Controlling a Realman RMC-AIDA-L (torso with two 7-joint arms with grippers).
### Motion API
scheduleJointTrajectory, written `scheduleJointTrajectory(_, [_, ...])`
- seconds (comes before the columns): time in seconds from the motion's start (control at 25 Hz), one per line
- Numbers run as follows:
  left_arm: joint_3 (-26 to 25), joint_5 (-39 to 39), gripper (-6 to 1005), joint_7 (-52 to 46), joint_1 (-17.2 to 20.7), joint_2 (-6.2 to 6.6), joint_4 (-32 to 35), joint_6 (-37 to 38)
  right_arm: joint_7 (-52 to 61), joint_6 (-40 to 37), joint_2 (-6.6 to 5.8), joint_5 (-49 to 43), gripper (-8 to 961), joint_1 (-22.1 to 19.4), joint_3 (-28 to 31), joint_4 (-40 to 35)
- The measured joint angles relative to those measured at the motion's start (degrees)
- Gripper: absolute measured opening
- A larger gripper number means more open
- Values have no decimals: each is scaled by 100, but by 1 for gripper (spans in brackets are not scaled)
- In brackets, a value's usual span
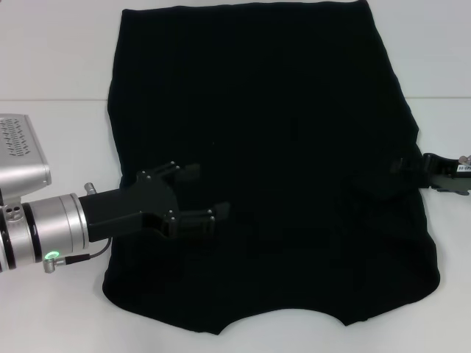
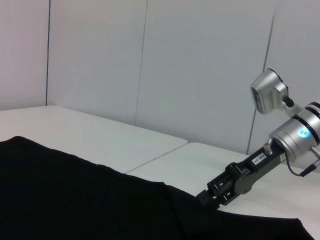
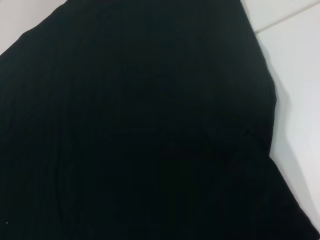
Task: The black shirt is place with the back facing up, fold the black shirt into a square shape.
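The white table (image 1: 51,66) carries the black shirt (image 1: 272,147), a soft matte cloth spread flat, sleeves folded in. The left gripper (image 1: 207,193) sits over its left edge, fingers spread wide. The right gripper (image 1: 401,168) is at the right edge; its finger opening cannot be determined.

Only a small white label (image 2: 257,160) shows on the right arm (characters too small to read).

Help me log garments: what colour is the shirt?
Plain black shirt, no lettering visible; head view shows it best.
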Motion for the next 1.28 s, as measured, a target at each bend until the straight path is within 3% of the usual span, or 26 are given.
scheduleJointTrajectory(0.56, [2,0,835,-21,6,0,3,1,-1,39,7,-9,594,-25,16,-8])
scheduleJointTrajectory(0.76, [1,0,833,-22,22,0,28,10,0,112,10,-9,391,-28,28,6])
scheduleJointTrajectory(1.28, [-8,0,827,-22,30,0,19,40,12,93,-32,-8,45,-80,51,-14])
